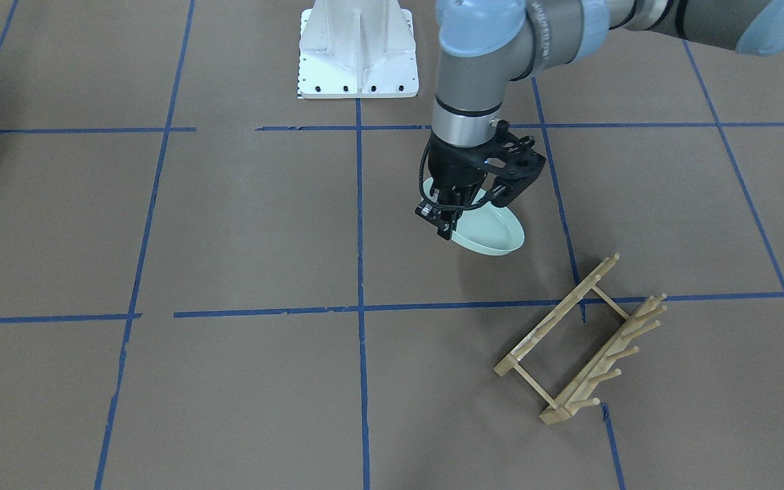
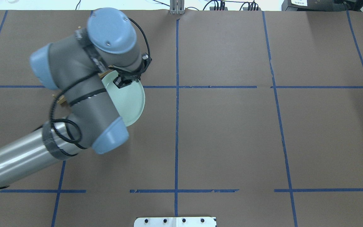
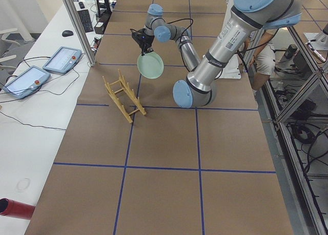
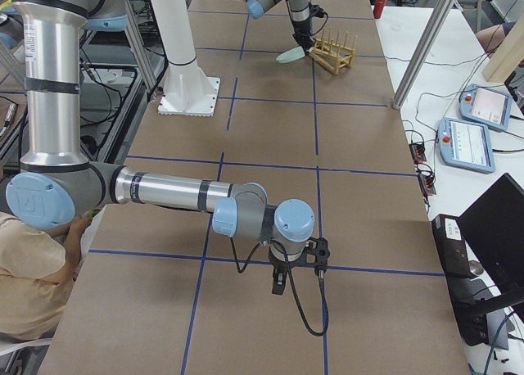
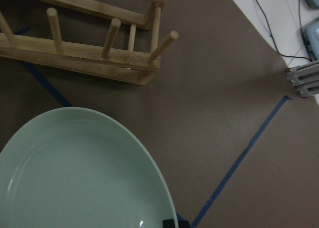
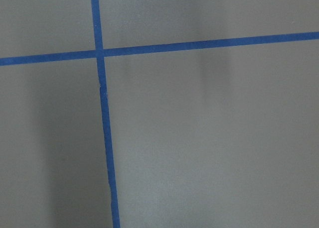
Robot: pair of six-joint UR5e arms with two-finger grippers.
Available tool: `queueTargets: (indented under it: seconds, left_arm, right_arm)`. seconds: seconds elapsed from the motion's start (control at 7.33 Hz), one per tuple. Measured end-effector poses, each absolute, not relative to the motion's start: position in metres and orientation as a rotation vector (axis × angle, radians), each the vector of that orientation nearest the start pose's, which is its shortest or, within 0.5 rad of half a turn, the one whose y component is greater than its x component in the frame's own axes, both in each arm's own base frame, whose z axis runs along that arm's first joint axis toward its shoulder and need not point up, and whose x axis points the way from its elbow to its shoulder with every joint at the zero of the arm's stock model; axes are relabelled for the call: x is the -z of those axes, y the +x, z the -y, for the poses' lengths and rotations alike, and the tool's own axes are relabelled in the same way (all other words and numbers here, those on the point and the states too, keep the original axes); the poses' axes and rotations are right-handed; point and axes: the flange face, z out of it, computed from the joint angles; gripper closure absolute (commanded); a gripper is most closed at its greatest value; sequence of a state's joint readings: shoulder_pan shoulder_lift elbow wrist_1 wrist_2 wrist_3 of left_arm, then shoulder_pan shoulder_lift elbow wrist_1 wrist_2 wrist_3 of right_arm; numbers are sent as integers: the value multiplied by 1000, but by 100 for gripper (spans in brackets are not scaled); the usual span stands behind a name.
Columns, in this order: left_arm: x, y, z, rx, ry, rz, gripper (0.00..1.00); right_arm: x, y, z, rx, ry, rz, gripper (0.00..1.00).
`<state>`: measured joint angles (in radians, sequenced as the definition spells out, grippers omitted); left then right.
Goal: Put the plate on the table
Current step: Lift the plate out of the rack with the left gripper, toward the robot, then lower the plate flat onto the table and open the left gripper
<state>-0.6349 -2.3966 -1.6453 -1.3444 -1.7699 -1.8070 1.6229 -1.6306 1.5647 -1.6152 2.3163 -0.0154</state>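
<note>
My left gripper (image 1: 459, 207) is shut on the rim of the pale mint-green plate (image 1: 494, 235) and holds it tilted above the brown table (image 1: 229, 238), between the robot base and the wooden rack. The plate also shows in the overhead view (image 2: 128, 101), the exterior left view (image 3: 150, 66) and the left wrist view (image 5: 79, 173), where it fills the lower left. My right gripper (image 4: 279, 286) hangs low over the table near its right end. It shows only in the exterior right view, and it is open.
A light wooden peg rack (image 1: 582, 340) stands empty on the table just beyond the plate, also in the left wrist view (image 5: 99, 54). The white robot base (image 1: 358, 54) is at the table's robot side. Teach pendants (image 3: 31, 73) lie on a side bench.
</note>
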Motion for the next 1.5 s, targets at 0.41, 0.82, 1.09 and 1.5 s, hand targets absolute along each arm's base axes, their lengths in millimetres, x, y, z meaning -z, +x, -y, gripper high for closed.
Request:
queueTargets:
  seconds: [0.41,0.82,1.09,1.5]
  left_arm:
    - [-189,590,469,539,-98,-469,100]
    - [-211,621,434,459,-114,-422,0]
    - [-213,617,437,455,-100,-432,0]
    - [-161,484,536,505,33,-591,0]
  right_arm:
    - [-696,89,453,-76,-80,748,0]
    - [-696,90,453,-76,-79,748,0]
    - [-696,89,453,-76,-80,748,0]
    - [-696,89,453,-76,-80,748,0]
